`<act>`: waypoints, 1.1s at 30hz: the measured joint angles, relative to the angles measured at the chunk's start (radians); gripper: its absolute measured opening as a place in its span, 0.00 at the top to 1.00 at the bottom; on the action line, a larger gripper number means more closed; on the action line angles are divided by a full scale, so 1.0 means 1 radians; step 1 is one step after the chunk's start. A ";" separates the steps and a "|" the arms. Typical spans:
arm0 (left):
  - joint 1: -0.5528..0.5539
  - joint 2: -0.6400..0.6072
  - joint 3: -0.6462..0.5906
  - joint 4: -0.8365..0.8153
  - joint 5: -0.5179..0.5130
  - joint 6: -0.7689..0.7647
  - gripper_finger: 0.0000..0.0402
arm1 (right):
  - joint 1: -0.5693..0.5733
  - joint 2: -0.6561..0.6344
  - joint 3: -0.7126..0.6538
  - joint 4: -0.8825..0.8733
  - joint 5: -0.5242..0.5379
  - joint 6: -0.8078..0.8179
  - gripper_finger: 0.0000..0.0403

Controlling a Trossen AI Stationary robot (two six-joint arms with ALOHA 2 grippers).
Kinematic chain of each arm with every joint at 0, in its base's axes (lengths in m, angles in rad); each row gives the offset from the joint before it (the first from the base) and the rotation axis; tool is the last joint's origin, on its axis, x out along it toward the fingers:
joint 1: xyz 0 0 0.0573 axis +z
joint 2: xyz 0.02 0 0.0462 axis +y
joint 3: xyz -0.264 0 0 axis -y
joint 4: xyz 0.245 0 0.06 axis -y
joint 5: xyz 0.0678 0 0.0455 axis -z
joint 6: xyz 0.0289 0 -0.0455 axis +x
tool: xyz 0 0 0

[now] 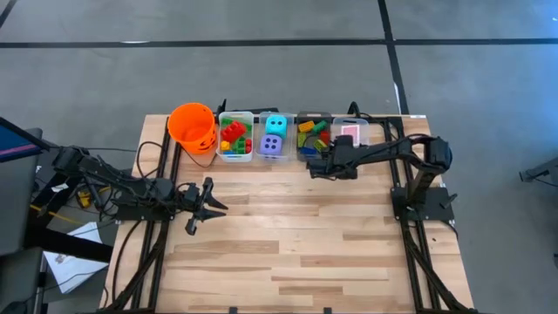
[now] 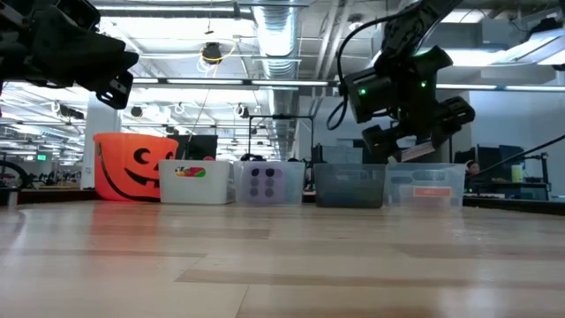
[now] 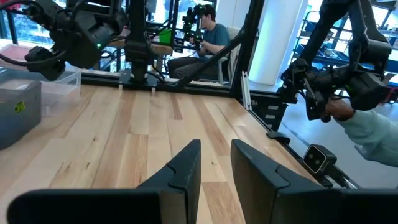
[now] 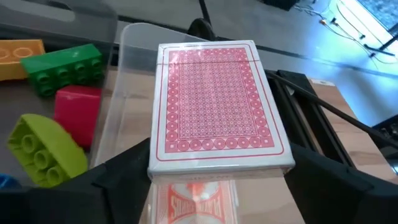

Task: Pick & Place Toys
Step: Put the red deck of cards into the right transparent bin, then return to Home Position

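- Looking down from the high view, you have the right gripper (image 1: 319,166) reached out to the row of containers at the table's far edge, at the two right-hand clear bins.
- Your right wrist view shows a pink-backed deck of playing cards (image 4: 217,106) sitting between the two dark fingers (image 4: 124,168), above the rightmost clear bin (image 4: 134,37). The fingers stand wide at either side of the box; you cannot tell whether they press it or have let go.
- Next bin over holds building bricks: a dark green brick (image 4: 62,68), a red brick (image 4: 78,115), a lime green brick (image 4: 43,152) and a yellow brick (image 4: 18,50).
- Further left in the row you see a bin with a cyan die (image 1: 275,125) and a purple die (image 1: 273,146), a bin of mixed bricks (image 1: 234,138), then the orange pumpkin bucket (image 1: 192,126).
- Your left gripper (image 1: 207,208) waits over bare table at the left, its fingers (image 3: 186,168) nearly closed, a narrow gap between them, nothing held.
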 joint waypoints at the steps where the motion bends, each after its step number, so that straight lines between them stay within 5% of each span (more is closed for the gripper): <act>1: 0.000 0.000 0.000 0.000 0.000 0.000 0.80 | 0.003 0.000 0.000 0.001 0.004 -0.002 0.19; 8: 0.000 0.000 0.000 0.000 0.000 -0.001 0.80 | 0.022 0.000 0.000 0.003 0.014 0.005 0.03; 14: 0.000 0.000 0.000 0.007 -0.004 -0.001 0.80 | 0.086 -0.003 0.000 0.023 0.032 -0.051 0.04; 26: 0.000 0.000 -0.001 0.362 -0.208 0.025 0.80 | 0.559 -0.205 0.154 0.040 0.080 -0.578 0.02; 33: 0.000 0.000 0.000 0.375 -0.366 -0.053 0.80 | 0.849 -0.287 0.291 0.028 0.141 -0.747 0.03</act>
